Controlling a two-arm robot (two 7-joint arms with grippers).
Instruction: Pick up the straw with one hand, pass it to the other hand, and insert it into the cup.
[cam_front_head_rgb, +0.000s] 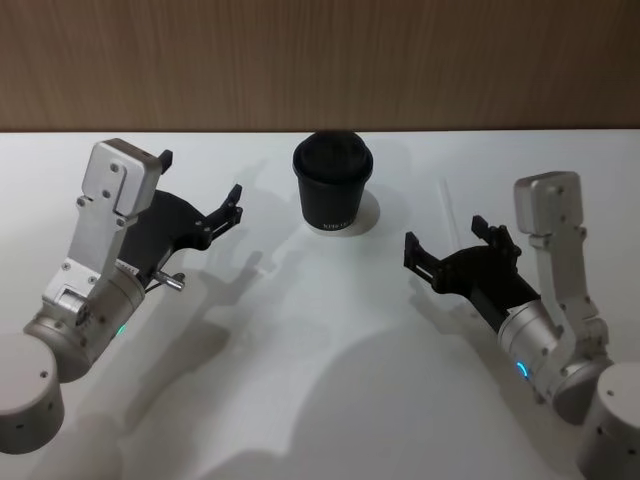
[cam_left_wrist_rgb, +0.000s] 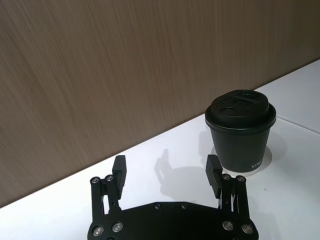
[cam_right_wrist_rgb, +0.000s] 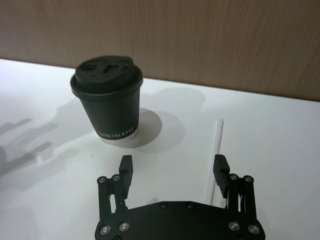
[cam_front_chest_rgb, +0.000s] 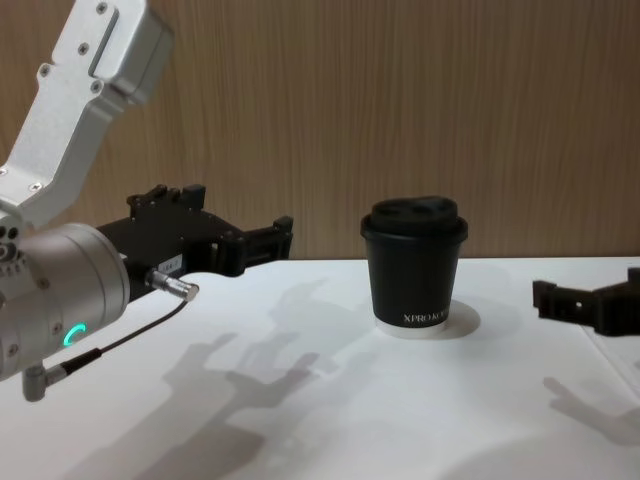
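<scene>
The black lidded cup (cam_front_head_rgb: 333, 190) stands upright on a white disc at the back middle of the table; it also shows in the chest view (cam_front_chest_rgb: 415, 265). A thin white straw (cam_front_head_rgb: 449, 210) lies flat to the cup's right, pointing away from me. My right gripper (cam_front_head_rgb: 446, 236) hovers open at the straw's near end. In the right wrist view the straw (cam_right_wrist_rgb: 217, 142) runs close past one finger of that gripper (cam_right_wrist_rgb: 173, 164), and the cup (cam_right_wrist_rgb: 107, 102) stands beyond. My left gripper (cam_front_head_rgb: 200, 183) is open and holds nothing, left of the cup (cam_left_wrist_rgb: 241, 132).
A wood-panelled wall (cam_front_head_rgb: 320, 60) rises directly behind the white table (cam_front_head_rgb: 300, 350). Bare tabletop stretches between the two arms in front of the cup.
</scene>
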